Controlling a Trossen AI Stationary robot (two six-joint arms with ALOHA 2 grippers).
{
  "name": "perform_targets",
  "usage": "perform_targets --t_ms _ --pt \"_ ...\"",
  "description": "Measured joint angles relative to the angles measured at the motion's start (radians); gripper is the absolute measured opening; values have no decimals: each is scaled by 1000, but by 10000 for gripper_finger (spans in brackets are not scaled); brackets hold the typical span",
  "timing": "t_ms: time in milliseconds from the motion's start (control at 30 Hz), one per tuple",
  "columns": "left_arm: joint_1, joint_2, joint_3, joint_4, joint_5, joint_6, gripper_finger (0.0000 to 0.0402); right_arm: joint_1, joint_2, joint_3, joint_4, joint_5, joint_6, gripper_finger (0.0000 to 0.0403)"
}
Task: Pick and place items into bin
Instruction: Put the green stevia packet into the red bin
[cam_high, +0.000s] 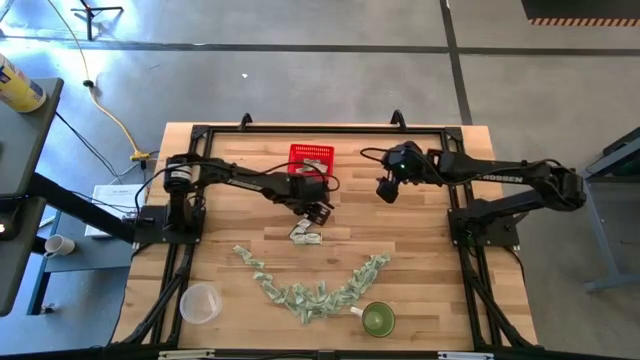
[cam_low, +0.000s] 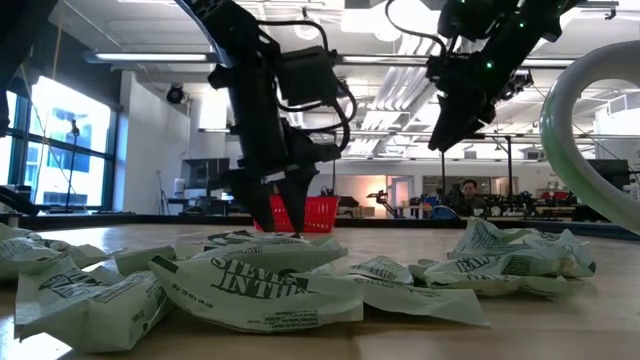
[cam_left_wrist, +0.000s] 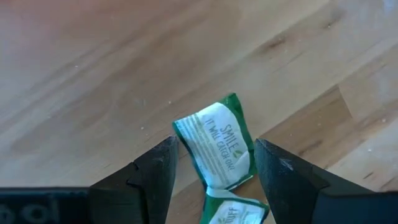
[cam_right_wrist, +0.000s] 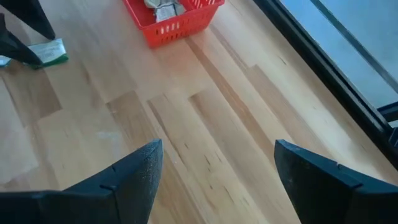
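Left end effector spread over a packet reading "SMILE" (right end effector spread too)

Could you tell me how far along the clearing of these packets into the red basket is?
Barely begun: the red basket holds only a piece or two. In hand: the left gripper, jaws open, straddles one packet on the table. Left: the curved row of packets. The right gripper hovers open, empty.

The left gripper points down close to the tabletop with its fingers spread apart, while the right gripper hangs higher, jaws likewise wide.
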Motion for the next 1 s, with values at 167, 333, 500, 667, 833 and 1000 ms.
perform_targets --t_ms 167,333,500,667,833,1000 --pt "1 13 2 -23 8 1 220 0 0 0 3 0 3 299" --pt "1 11 0 -51 -20 67 121 -1 0 0 6 19 3 299" --pt "2 -3 1 -97 -32 183 24 -2 0 0 5 46 3 299" --pt "7 -76 17 -250 -29 210 36 -2 0 0 5 53 23 299" --pt "6 -201 121 -312 -122 272 26 -2 1 1 9 90 24 299" --pt "80 -239 205 -261 -293 446 25 -2 1 1 25 103 20 299"
